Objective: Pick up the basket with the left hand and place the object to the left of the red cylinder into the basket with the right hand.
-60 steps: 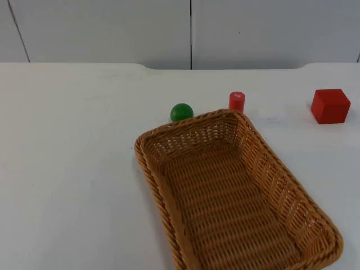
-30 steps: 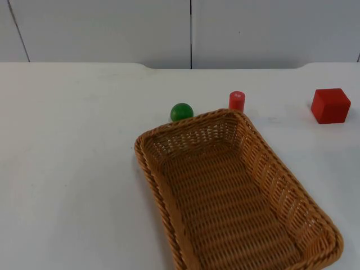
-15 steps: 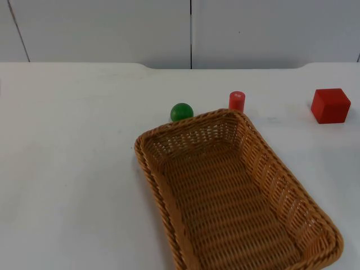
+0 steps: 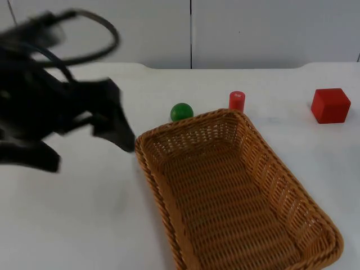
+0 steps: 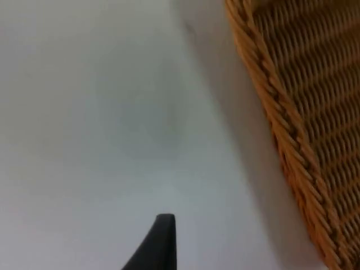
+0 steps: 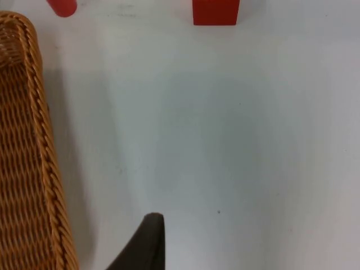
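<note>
A brown wicker basket (image 4: 147,169) lies flat on the white table, slanting from the middle toward the near right. Just behind its far rim sits a green ball (image 4: 181,112), and to the ball's right stands a small red cylinder (image 4: 237,101). My left gripper (image 4: 117,128), blurred by motion, is close to the basket's far-left corner; the left wrist view has the woven rim (image 5: 281,135) beside it. My right gripper (image 6: 149,239) hangs over bare table to the right of the basket's rim (image 6: 39,112), with the red cylinder (image 6: 62,7) further ahead.
A red cube (image 4: 330,105) stands at the far right of the table, also ahead of the right gripper as the red cube (image 6: 215,11). Open white table lies left of the basket. The grey partition wall (image 4: 191,31) closes the far edge.
The left arm has swept in from the left to the basket's far-left corner. Basket, ball, cylinder and cube have not moved.
</note>
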Controlling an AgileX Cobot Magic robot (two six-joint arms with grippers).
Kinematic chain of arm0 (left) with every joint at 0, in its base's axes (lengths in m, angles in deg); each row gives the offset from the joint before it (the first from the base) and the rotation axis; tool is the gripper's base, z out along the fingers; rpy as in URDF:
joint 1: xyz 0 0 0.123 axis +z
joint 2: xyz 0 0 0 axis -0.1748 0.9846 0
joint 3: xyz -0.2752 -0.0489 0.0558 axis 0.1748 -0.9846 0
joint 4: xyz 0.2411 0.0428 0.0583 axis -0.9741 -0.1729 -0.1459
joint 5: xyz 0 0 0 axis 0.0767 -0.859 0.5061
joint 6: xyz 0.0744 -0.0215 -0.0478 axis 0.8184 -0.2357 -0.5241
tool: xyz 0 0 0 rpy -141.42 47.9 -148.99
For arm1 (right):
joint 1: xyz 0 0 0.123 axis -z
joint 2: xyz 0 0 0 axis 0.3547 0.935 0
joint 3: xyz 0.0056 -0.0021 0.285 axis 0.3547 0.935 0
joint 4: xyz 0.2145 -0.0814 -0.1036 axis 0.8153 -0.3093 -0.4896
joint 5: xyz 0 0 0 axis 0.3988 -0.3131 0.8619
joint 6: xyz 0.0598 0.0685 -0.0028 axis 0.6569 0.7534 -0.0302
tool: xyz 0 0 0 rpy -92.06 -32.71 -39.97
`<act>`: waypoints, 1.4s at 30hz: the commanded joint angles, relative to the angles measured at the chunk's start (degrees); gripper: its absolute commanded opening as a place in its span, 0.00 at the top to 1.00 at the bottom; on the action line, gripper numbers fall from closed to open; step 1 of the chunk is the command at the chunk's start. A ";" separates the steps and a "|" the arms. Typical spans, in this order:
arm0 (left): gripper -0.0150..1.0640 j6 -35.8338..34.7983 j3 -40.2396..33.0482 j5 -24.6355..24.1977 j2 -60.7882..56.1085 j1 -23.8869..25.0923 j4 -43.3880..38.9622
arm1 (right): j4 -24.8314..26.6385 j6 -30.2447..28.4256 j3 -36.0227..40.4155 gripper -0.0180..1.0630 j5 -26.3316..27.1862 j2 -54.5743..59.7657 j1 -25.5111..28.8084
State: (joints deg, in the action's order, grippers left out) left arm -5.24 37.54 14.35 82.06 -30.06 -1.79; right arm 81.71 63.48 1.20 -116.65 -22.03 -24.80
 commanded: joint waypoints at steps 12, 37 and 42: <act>0.09 -9.21 10.27 4.83 21.24 -10.51 1.05 | -0.11 0.08 -0.32 0.01 0.48 0.02 0.48; 0.99 -8.56 13.19 5.00 29.50 -11.30 7.42 | -1.41 0.08 -0.32 0.01 1.11 0.02 0.48; 0.99 -0.09 13.19 -0.55 26.18 -8.78 7.81 | -1.74 0.08 -0.32 0.01 0.16 0.02 0.48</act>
State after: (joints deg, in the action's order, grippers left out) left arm -7.68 50.80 15.15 109.38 -39.20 6.43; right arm 80.44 63.59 1.20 -116.32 -22.03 -24.80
